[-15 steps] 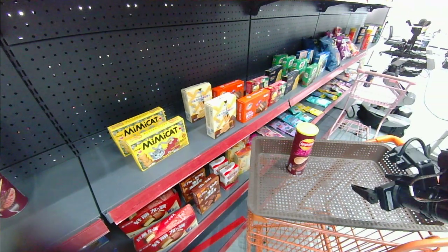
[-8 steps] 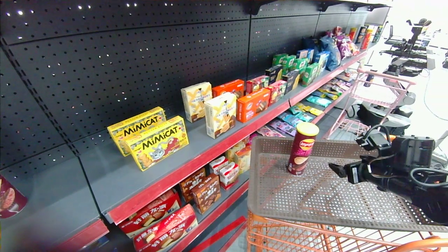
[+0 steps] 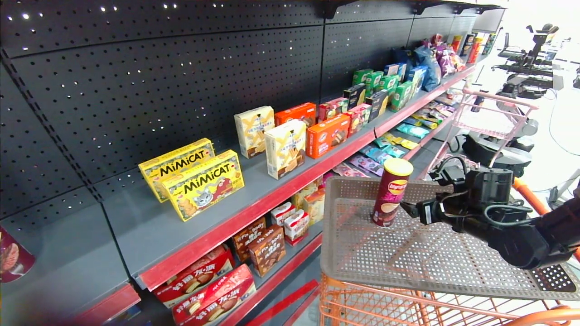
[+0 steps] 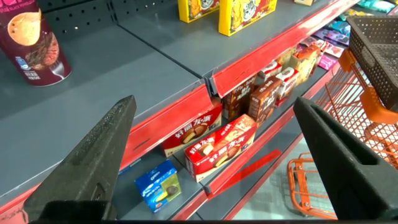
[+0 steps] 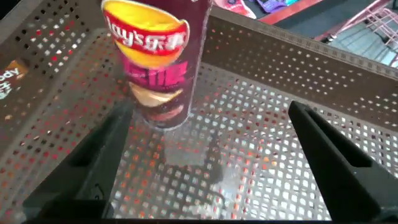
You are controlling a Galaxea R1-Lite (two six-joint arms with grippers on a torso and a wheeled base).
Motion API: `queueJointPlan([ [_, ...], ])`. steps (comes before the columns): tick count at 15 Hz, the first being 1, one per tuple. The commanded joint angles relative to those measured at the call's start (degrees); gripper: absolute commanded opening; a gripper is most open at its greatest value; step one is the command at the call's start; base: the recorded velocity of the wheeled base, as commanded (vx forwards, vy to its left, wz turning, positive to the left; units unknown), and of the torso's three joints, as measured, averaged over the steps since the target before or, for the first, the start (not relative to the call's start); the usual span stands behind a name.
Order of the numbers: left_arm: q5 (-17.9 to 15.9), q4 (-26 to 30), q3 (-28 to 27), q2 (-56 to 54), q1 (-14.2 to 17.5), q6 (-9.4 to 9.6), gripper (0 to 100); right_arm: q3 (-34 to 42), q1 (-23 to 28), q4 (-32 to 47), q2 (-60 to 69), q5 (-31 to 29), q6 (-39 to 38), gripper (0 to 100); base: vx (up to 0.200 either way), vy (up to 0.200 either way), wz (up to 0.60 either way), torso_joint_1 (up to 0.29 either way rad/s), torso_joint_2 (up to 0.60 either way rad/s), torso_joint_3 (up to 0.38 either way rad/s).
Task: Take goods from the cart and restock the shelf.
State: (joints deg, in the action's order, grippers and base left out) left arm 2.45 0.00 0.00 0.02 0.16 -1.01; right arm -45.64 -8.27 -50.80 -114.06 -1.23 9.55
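1. The chip can (image 3: 391,192) stands upright on the grey perforated tray (image 3: 435,267) of the orange cart (image 3: 358,303), right of centre in the head view; its long axis is vertical, with the yellow lid on top.
2. The right gripper (image 3: 408,209) is just beside the can, on its right in the frame and level with its lower half; its tips point at the can but do not touch it. In the right wrist view the fingers (image 5: 93,162) are spread wide with nothing between them; the can (image 5: 158,62) lies ahead, nearer one finger than the other.
3. The left gripper (image 4: 217,155) is also wide and empty, over the grey shelf (image 3: 149,226) near a dark can (image 4: 34,40); it is well apart from the cart, so the right arm is the nearer.
4. The next move is probably a short advance with a sideways correction, so the can's body comes between the fingers; a stray nudge could topple so tall and narrow a can.
5. I see no obstacle between the tips and the can; the tray's raised rim runs behind it. On the shelf, yellow boxes (image 3: 195,176), cream boxes (image 3: 285,147) and orange boxes (image 3: 327,135) run from centre left toward the upper right.
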Motion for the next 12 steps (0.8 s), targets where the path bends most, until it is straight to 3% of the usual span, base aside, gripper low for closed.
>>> queueJointPlan([
  [1, 0.1, 0.0, 0.0, 0.0, 0.0, -0.04, 100, -2.5, -0.7, -0.4, -3.6, -1.0, -0.1, 100, 0.000, 0.000, 0.00, 0.000, 0.00, 0.000],
  [12, 0.0, 0.0, 0.0, 0.0, 0.0, -0.04, 100, -12.5, -3.9, -1.9, -11.1, -1.3, -0.1, 100, 0.000, 0.000, 0.00, 0.000, 0.00, 0.000],
])
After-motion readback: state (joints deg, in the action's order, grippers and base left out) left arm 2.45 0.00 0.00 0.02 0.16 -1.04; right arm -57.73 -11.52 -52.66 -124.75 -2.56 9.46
